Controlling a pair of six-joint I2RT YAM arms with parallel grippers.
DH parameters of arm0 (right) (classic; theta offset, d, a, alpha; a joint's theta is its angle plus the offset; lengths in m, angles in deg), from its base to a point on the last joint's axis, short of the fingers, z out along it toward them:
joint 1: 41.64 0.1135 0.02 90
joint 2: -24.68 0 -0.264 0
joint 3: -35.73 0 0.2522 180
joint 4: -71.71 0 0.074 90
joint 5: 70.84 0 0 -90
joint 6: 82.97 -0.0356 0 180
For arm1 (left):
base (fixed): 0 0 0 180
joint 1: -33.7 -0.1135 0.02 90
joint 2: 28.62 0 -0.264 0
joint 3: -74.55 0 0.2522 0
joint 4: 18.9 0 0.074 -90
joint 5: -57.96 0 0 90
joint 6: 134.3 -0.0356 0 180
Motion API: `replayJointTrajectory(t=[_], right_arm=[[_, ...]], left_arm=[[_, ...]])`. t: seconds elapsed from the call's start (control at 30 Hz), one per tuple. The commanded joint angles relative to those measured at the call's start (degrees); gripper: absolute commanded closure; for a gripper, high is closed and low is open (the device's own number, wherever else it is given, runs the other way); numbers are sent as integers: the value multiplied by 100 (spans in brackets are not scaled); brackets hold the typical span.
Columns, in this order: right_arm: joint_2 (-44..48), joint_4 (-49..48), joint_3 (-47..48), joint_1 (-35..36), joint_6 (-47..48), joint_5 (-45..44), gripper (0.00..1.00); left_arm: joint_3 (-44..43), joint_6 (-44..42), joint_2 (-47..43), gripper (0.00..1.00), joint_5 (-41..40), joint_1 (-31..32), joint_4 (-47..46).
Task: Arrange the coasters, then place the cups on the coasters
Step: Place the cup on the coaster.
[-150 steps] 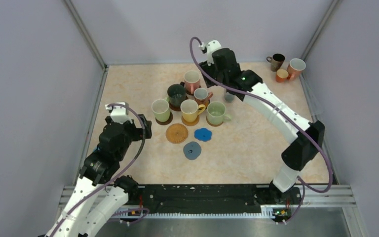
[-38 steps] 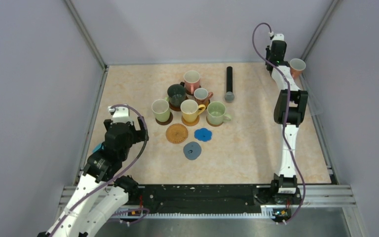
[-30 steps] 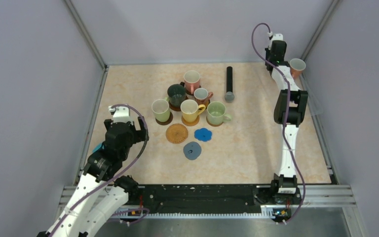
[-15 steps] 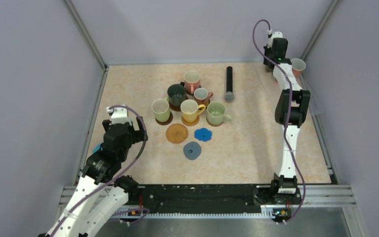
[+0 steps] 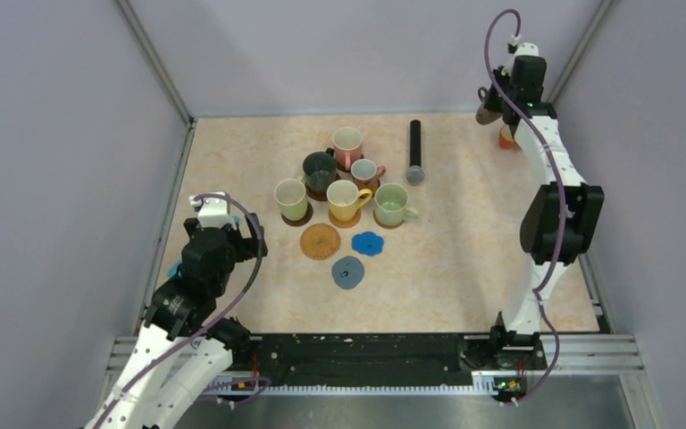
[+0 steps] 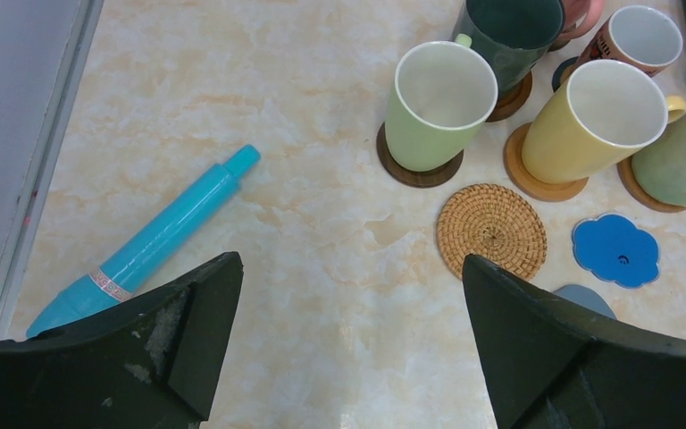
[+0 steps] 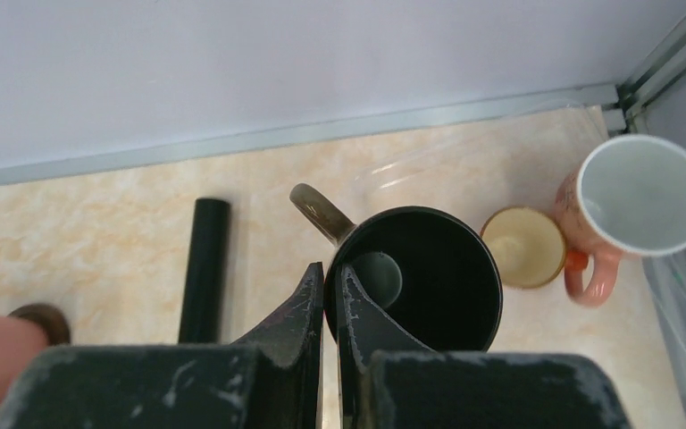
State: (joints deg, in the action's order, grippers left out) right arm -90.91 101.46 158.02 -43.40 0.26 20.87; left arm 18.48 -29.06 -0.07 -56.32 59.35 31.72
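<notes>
Pinching the rim of the dark brown mug (image 7: 442, 295), our right gripper (image 7: 330, 288) had its jaws closed on it, beside the small orange cup (image 7: 523, 247) and pink mug (image 7: 640, 201); our left gripper (image 6: 350, 268) hung wide open, empty, near the woven coaster (image 6: 491, 230).

This is a robot test cell in a lab, not a home. A marble-patterned tabletop (image 5: 447, 259) is boxed in by plain pale-lilac panels (image 5: 54, 179) set in aluminium corner posts (image 5: 156, 63). The left arm (image 5: 205, 259) and right arm (image 5: 545, 145) are bolted to a black rail (image 5: 366, 349) on slotted metal framing and trail purple cables (image 5: 489, 40). Mugs (image 5: 344, 201) and coasters (image 5: 320, 241) sit out as loose props.
</notes>
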Motion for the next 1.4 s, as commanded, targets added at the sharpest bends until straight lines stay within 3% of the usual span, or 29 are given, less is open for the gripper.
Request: replayJointTrajectory(t=[0.0, 0.4, 0.67, 1.07, 1.37], right_arm=[[1073, -33, -868, 421, -307, 116, 100], [3053, 162, -2490, 1350, -169, -141, 100], [4089, 367, -2731, 2516, -129, -87, 100], [4367, -127, -3555, 4665, -691, 36, 100], [3678, -1077, -4119, 5704, -289, -125, 100]], left_arm=[[-151, -37, -4, 1, 225, 5, -211], [-156, -39, 126, 1, 315, 7, -200], [-156, -13, 143, 1, 72, 8, -161], [-168, 14, 161, 1, -138, 2, -114], [-191, 22, 46, 1, -342, 4, -126]])
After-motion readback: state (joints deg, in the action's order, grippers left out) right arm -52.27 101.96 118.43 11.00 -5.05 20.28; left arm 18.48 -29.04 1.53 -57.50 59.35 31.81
